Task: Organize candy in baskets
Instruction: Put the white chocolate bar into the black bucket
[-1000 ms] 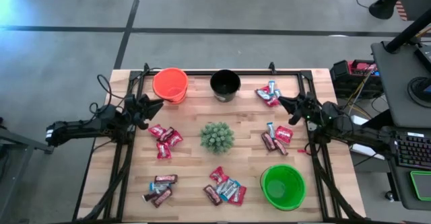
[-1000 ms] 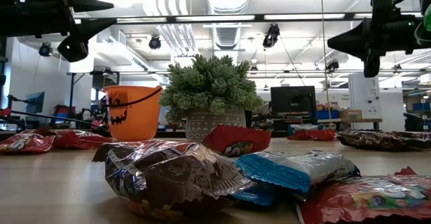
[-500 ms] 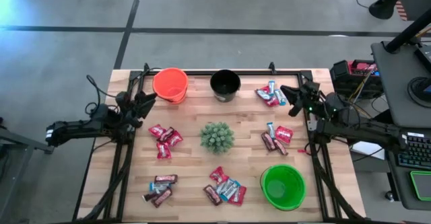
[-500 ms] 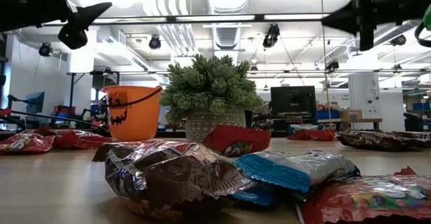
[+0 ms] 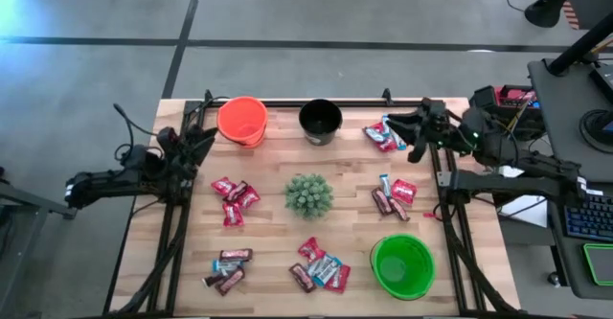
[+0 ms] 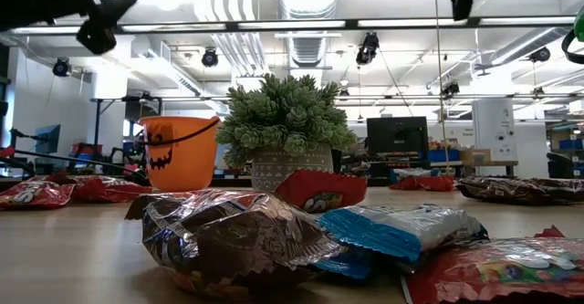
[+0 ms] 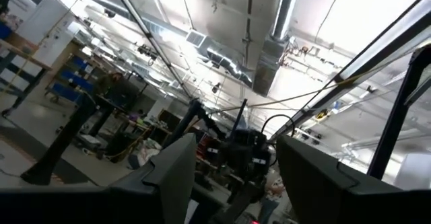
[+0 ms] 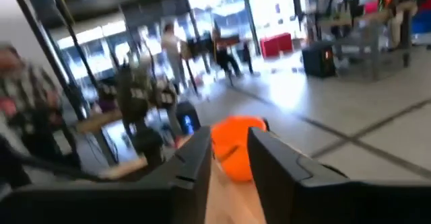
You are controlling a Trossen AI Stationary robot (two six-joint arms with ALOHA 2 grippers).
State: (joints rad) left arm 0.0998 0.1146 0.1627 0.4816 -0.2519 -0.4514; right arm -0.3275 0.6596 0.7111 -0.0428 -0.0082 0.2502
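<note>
Left tool (image 5: pixel 204 138): raised at the desk's left edge, fingers spread apart, holding nothing.
- Just beside it, ahead: round orange plastic basket (image 5: pixel 241 120), standing upright.
- Near, below and inward: cluster of shiny red wrapped candy bars (image 5: pixel 234 195).

Right tool (image 5: pixel 402 133): raised near the far right corner; the wrist view shows a narrow gap between its fingers (image 8: pixel 195 160), nothing gripped.
- Almost beneath it: pile of red and blue-and-silver candy bars (image 5: pixel 379 134).
- Near, across the wooden desk (image 5: pixel 278 233): round black plastic basket (image 5: pixel 320 120).
- Farther: spiky green potted plant (image 5: pixel 308 194), then a round bright green plastic basket (image 5: pixel 402 264).

All candy lies on the desk; no basket visibly holds any.

Risks: overlapping wrappers may yield two bars in one pinch; slick foil may slip free; a low sweep could tip the light orange basket.
</note>
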